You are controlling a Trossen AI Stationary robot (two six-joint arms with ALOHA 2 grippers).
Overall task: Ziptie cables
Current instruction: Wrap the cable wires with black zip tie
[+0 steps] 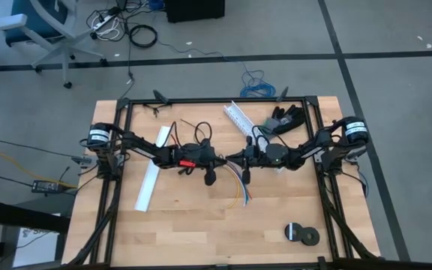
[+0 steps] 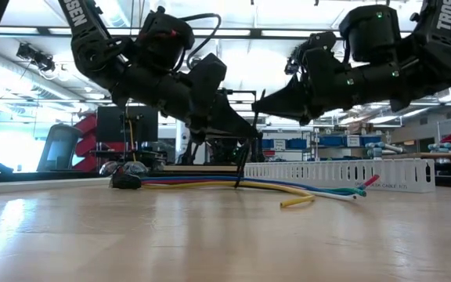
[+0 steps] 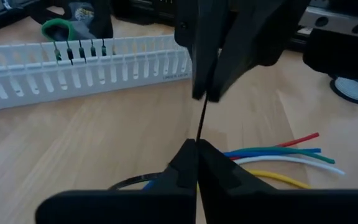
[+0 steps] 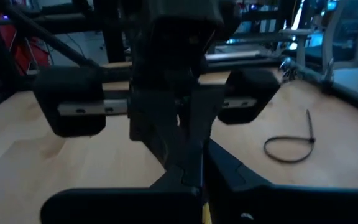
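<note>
1. Cables [image 2: 233, 185] flat on the wooden counter [image 1: 201, 217] near its middle, dark joined end [image 2: 126, 181] on one side, loose coloured tips [image 3: 291, 155] fanned out on the other; yellow, blue, green, white and red strands visible.
2. Thin black ziptie [image 3: 202, 121] stretched taut above the cables, running up from between the near fingers to the other arm's fingers.
3. Left end effector [image 1: 223, 159] over the counter's middle, clenched on the lower end of that ziptie, fingers pressed together.
4. Right end effector [image 1: 240, 158] just beside it, tip to tip, likewise clenched on the ziptie's upper end.
5. Second ziptie [image 4: 291, 147], closed in a loop with a straight tail, lying alone on the counter, apart from the arms.
6. White slotted channel [image 3: 86, 65] behind the cables, near the far edge; another white channel [image 1: 152, 178] lying under the left arm.
7. Two black tape rolls [image 1: 301, 234] near the front right corner, well apart from the rest.
</note>
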